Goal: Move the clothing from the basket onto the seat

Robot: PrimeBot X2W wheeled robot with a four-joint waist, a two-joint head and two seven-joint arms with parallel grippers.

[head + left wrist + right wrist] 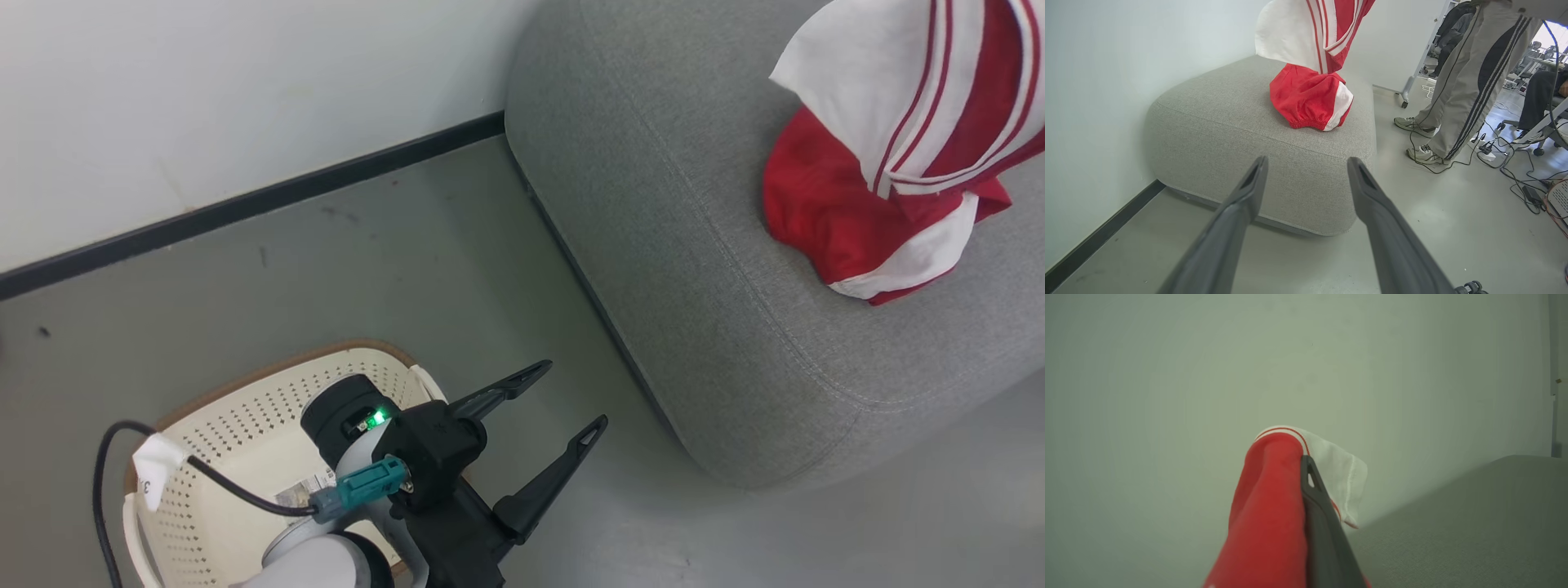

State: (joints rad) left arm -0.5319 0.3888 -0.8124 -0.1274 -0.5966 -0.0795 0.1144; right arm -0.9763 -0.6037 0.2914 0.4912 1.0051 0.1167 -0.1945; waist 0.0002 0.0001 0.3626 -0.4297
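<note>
The clothing [841,220] is a red garment with white panels and striped trim. It hangs down from the top right, and its lower end rests bunched on the grey seat [694,204]. In the right wrist view my right gripper [1298,457] is shut on the clothing [1267,506], with red fabric draped over one finger, above the seat [1474,522]. The cream basket [237,425] stands on the floor at the lower left. My left gripper [571,395] is open and empty over its right rim, pointing at the seat [1229,110] and the clothing [1306,98].
A white wall with a black baseboard [245,204] runs behind the basket and the seat. A person's legs [1457,102] stand on the grey floor to the right of the seat, among cables [1506,163] and office chairs. My left forearm hides part of the basket's inside.
</note>
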